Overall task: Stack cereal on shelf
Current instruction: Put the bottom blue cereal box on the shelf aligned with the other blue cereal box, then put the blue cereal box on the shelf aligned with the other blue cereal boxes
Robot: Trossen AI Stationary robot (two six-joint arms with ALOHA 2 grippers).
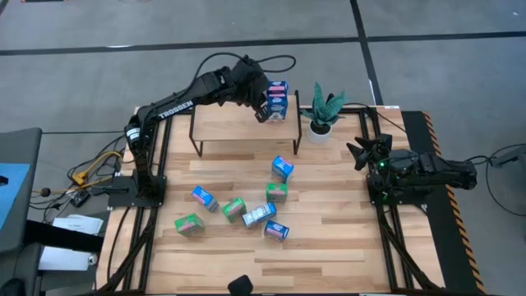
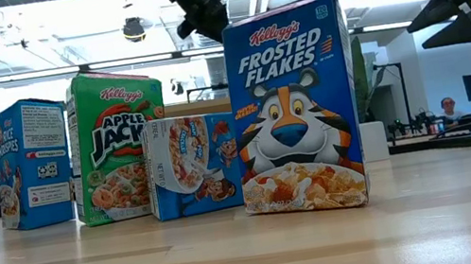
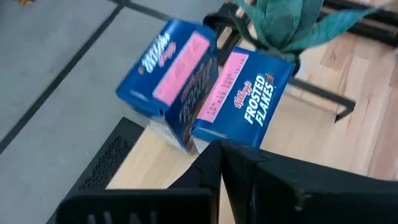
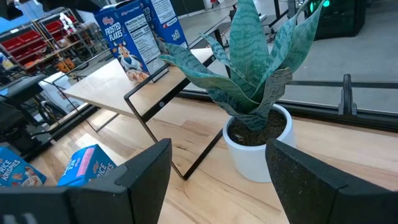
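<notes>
Left gripper [image 1: 263,109], closed beside two Frosted Flakes boxes [image 1: 277,100] on the shelf [image 1: 230,125], must next fetch another box.

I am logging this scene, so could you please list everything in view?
shelved cereal boxes: two, blue, at the shelf's right end; one reads Frosted Flakes.
loose cereal boxes: seven, four blue and three green, scattered on the table in front of the shelf.
shelf: one, light wood on black legs, far side of the table.
potted plant: one, green in a white pot, right of the shelf.
table: one, light wood.
person: one, far off in the room.
left gripper: shut, at the shelved boxes.
right gripper: open, near the plant.
</notes>
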